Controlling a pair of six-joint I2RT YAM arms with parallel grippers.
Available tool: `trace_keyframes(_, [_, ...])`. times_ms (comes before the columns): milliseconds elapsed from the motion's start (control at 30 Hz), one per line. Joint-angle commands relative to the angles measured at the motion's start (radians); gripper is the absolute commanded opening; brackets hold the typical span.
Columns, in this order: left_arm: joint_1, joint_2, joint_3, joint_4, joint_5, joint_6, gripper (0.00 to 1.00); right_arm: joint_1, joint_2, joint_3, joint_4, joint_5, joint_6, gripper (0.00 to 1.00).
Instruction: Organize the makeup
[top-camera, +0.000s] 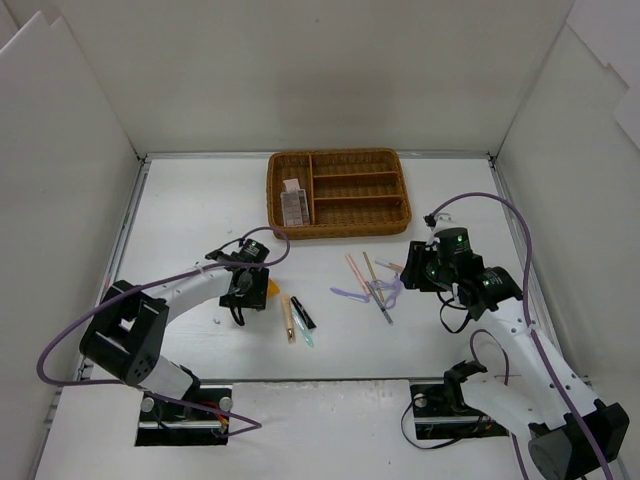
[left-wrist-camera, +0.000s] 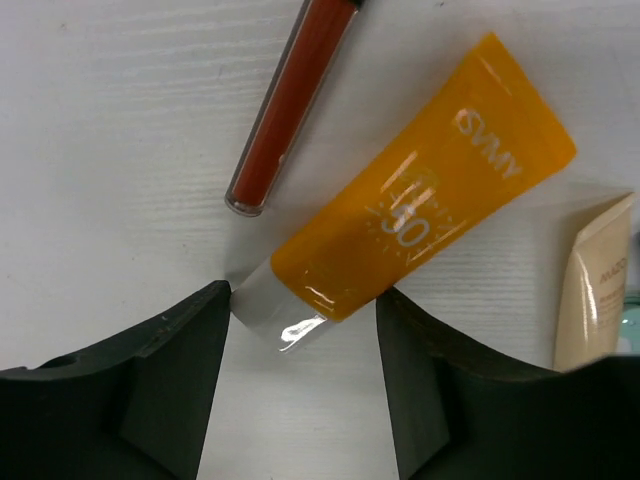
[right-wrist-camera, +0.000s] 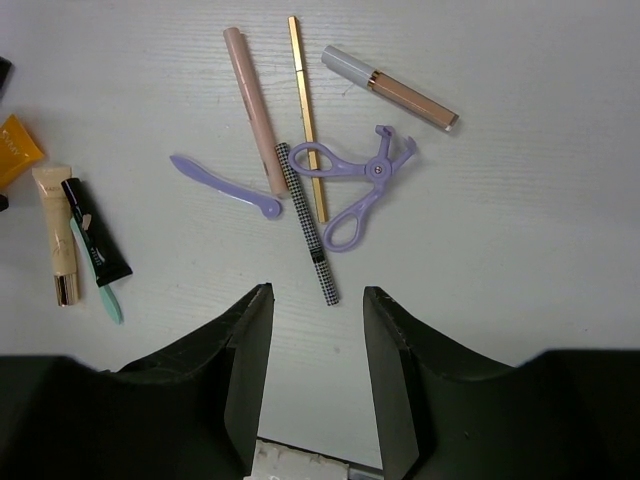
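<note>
My left gripper (left-wrist-camera: 305, 295) sits with jaws apart astride the capped end of the orange tube (left-wrist-camera: 420, 200), which lies slantwise on the table (left-wrist-camera: 120, 150) at frame centre. My right gripper (right-wrist-camera: 318, 300) hangs parted and empty, low in its frame, below the lilac tool (right-wrist-camera: 355, 180) and thin pencils (right-wrist-camera: 303, 100).

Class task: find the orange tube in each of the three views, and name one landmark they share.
Top external: orange tube left of centre, partly hidden.
Left wrist: tube fills the centre.
Right wrist: tube at left edge, cropped.
Shared landmark: cream tube beside it.
</note>
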Motion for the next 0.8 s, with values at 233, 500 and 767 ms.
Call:
trace_keyframes(233, [0.007, 0.022, 0.029, 0.074, 0.148, 0.1, 0.21, 0.006, 0.0, 0.01, 0.026, -0.01, -0.017, 0.38])
trace_keyframes(500, [-0.016, -0.053, 0.014, 0.079, 0.203, 0.091, 0.0, 0.007, -0.001, 0.026, 0.026, -0.044, -0.015, 0.38])
trace_keyframes(767, [-0.044, -0.164, 0.044, 0.081, 0.211, 0.1, 0.0, 0.007, 0.0, 0.066, 0.028, -0.097, 0.0, 0.38])
